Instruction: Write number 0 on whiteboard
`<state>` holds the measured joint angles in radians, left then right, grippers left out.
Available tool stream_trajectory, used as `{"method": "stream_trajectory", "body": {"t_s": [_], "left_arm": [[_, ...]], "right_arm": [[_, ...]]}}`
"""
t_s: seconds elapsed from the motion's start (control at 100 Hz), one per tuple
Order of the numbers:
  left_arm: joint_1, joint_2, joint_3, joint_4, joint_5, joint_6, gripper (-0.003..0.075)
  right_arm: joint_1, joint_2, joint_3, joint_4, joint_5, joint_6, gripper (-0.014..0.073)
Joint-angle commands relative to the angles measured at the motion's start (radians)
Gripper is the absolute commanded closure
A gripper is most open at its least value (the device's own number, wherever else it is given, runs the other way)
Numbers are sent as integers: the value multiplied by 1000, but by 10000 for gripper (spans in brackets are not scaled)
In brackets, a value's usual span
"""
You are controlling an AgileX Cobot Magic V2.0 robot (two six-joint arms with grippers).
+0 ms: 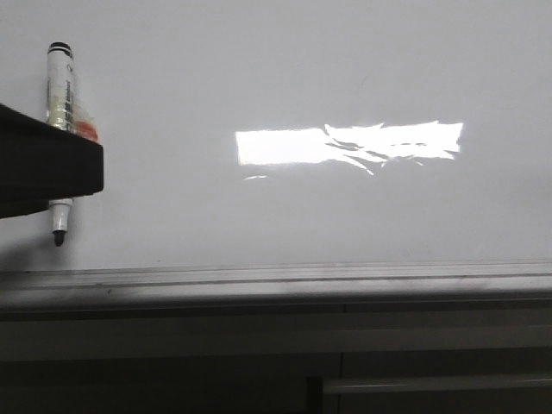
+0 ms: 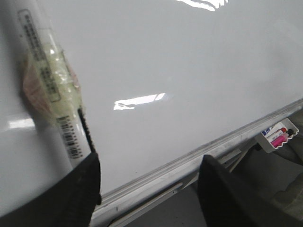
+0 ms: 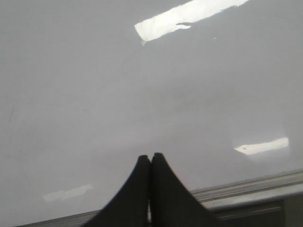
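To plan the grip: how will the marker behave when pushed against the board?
The marker looks like a stiff plastic barrel, so it probably will not bend. Its round, smooth body may slip or roll; the tape around it likely helps. The glossy whiteboard probably lets it slide easily.

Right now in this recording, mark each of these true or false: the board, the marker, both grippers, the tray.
1. The whiteboard already bears a drawn 0. False: no ink shows, only glare.
2. The marker is attached to the left gripper, tip pointing down. True.
3. The right gripper has its fingers spread wide. False: they are pressed together, holding nothing.
4. A tray with spare markers sits off the board's edge. True.
5. The marker's cap is on. False: the tip is bare.
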<state>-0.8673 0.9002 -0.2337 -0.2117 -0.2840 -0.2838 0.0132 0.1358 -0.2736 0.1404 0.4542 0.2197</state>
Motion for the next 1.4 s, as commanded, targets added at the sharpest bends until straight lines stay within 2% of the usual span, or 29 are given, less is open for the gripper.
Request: {"method": "stream_trajectory", "body": {"t_s": [0.0, 0.09, 0.19, 0.35, 0.5, 0.62, 0.78, 1.29, 1.39], "left_arm": [[-6, -1, -15, -69, -65, 79, 321], [-6, -5, -2, -92, -19, 124, 328], [-6, -5, 9, -92, -26, 129, 334], [-6, -1, 9, -111, -110, 142, 334], [54, 12, 9, -142, -124, 221, 335], [94, 46, 9, -142, -134, 221, 335], [89, 92, 6, -142, -187, 219, 335], [27, 173, -33, -152, -208, 217, 336], [27, 191, -33, -175, -237, 217, 374]], "right_arm": [[-5, 22, -24, 2, -82, -10, 663], [-5, 22, -24, 2, -82, -10, 663], [-5, 22, -24, 2, -82, -10, 663], [-5, 22, -24, 2, -82, -10, 663], [-5, 22, -24, 2, -82, -10, 663], [-5, 22, -24, 2, -82, -10, 663], [-5, 22, -24, 2, -82, -10, 663], [-5, 22, -24, 2, -82, -10, 663], [-5, 22, -24, 2, -82, -10, 663]]}}
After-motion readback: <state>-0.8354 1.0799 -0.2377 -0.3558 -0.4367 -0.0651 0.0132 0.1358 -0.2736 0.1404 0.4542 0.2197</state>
